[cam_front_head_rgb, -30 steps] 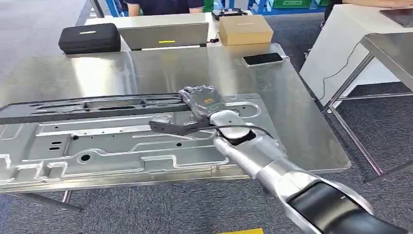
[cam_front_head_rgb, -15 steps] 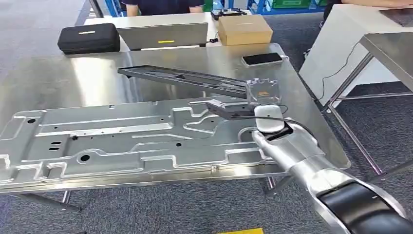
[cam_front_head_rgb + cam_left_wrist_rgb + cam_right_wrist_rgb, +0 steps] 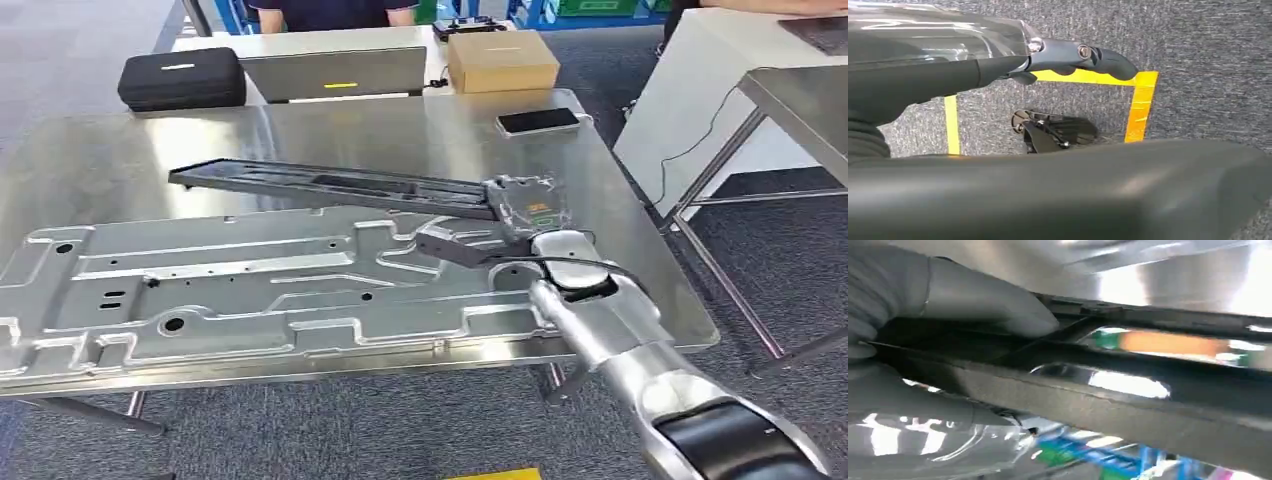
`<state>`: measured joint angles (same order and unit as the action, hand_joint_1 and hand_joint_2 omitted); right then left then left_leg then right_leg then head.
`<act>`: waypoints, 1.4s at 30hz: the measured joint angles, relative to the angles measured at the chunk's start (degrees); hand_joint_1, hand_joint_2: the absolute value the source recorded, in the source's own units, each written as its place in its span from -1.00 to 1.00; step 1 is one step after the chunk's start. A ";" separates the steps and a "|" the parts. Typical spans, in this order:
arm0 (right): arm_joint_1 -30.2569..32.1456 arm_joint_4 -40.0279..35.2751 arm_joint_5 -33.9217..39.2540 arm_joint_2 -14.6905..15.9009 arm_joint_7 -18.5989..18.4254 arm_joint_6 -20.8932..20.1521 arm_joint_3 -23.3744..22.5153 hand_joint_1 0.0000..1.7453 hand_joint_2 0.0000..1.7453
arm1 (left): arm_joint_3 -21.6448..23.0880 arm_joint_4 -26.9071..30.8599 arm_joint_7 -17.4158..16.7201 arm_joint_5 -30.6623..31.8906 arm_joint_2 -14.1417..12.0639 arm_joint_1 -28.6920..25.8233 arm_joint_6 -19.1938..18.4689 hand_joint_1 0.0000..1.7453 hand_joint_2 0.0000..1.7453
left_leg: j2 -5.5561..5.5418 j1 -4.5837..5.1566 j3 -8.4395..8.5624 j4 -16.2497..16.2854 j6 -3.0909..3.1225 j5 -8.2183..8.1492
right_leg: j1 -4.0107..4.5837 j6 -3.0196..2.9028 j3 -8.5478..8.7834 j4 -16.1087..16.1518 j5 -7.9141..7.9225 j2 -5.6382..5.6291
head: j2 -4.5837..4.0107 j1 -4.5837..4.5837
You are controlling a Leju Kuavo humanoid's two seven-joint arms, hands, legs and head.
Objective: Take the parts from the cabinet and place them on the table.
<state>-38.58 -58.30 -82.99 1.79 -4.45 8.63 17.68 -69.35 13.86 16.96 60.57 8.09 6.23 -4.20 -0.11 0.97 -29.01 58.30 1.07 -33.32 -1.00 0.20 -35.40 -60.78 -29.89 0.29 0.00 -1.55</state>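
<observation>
At the upper left of the head view a black zipped case (image 3: 182, 78) sits closed on the far white table (image 3: 300, 42); its contents cannot be seen. Beside it a laptop (image 3: 335, 72) stands with its lid up, and further right a cardboard box (image 3: 503, 60) is shut, contents likewise hidden. On the steel table (image 3: 640, 270) in the middle of the frame, a large pressed metal panel (image 3: 250, 290) lies flat across the lower left and centre, already delivered, its near edge at or just over the table's front edge. Above it, running from centre left to centre right, a long black part (image 3: 330, 185) is carried roughly level over the panel's far edge; it appears clear of the surface, though contact at its far tip cannot be ruled out. The right hand (image 3: 525, 205) grips the part at its right end, the thumb (image 3: 983, 305) pressed over the top rail in the right wrist view, fingers wrapped beneath. An end grip suits a long, light piece and leaves the length free to be lowered; in my judgement set-down is pending. A phone (image 3: 538, 121) lies at the table's far right, a possible obstruction. The left hand (image 3: 1078, 56) hangs over carpet with yellow floor tape (image 3: 1140, 105); whether it is spread or closed cannot be told.
</observation>
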 joint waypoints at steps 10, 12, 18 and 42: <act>4.61 -6.77 13.02 -5.24 11.72 -1.77 -6.00 1.00 1.00 | 0.00 0.00 0.76 0.07 0.00 -0.21 0.00 -1.00 1.00 | -0.03 0.01 0.00 0.00 0.00 0.00 | -0.01 0.04 0.05 0.00 -0.03 0.02 | 0.00 0.00; 5.24 -7.82 13.83 -5.66 12.01 -2.30 -5.30 1.00 1.00 | 0.00 0.00 0.90 0.07 0.00 -0.21 0.00 -1.00 1.00 | -0.03 0.01 0.00 0.00 0.00 0.00 | -0.01 0.05 0.05 0.00 -0.03 0.02 | 0.00 0.00; 6.36 -8.89 13.02 -5.70 11.16 -2.73 -1.40 1.00 1.00 | -0.02 0.00 1.03 0.07 0.00 -0.21 0.00 -1.00 1.00 | -0.03 0.01 0.01 0.00 0.00 0.00 | -0.01 0.05 0.05 0.00 -0.03 0.02 | 0.00 0.00; 4.36 2.02 -7.02 -5.39 -3.69 1.09 13.91 -1.00 -1.00 | 1.49 0.00 1.11 2.38 0.02 0.69 0.07 -1.00 1.00 | -0.03 0.01 0.04 0.00 0.00 0.00 | -0.01 0.04 0.09 0.00 -0.03 0.02 | 0.00 0.00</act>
<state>-34.22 -56.28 -90.01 -3.61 -8.13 9.73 31.58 -67.87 13.86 18.08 62.95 8.11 6.92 -4.13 -0.14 0.98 -28.97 58.30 1.07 -33.32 -1.00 0.24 -35.31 -60.78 -29.92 0.31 0.00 -1.55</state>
